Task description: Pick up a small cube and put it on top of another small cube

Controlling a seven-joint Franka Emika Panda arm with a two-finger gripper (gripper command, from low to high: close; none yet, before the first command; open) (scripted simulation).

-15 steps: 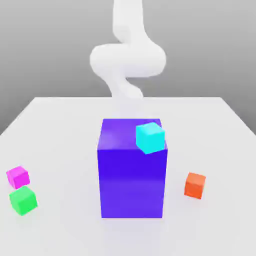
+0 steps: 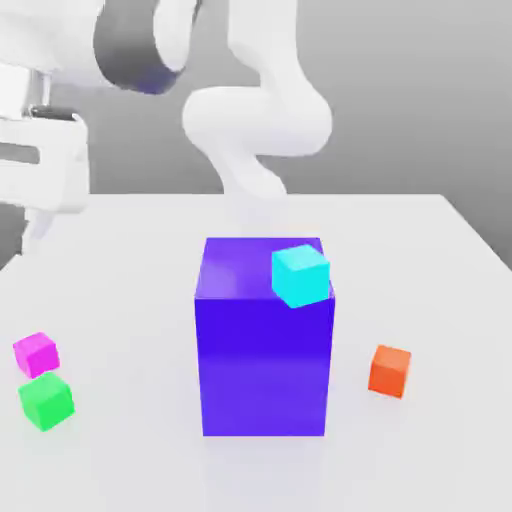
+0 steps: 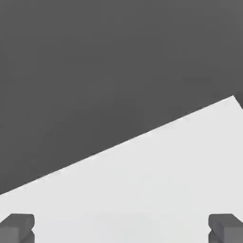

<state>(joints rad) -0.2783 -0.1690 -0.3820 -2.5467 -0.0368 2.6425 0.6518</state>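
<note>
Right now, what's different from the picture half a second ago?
The robot's gripper and the thick end of its arm have come into sight at the exterior view's upper left. The gripper is open. The pink cube, green cube, orange cube, light-blue cube and big purple block all stayed put.

End effector (image 3: 121,228) open — apparently empty — beside the bent arm (image 2: 258,120).

White table (image 2: 140,300) — cubes, purple block (image 2: 264,350).
</note>
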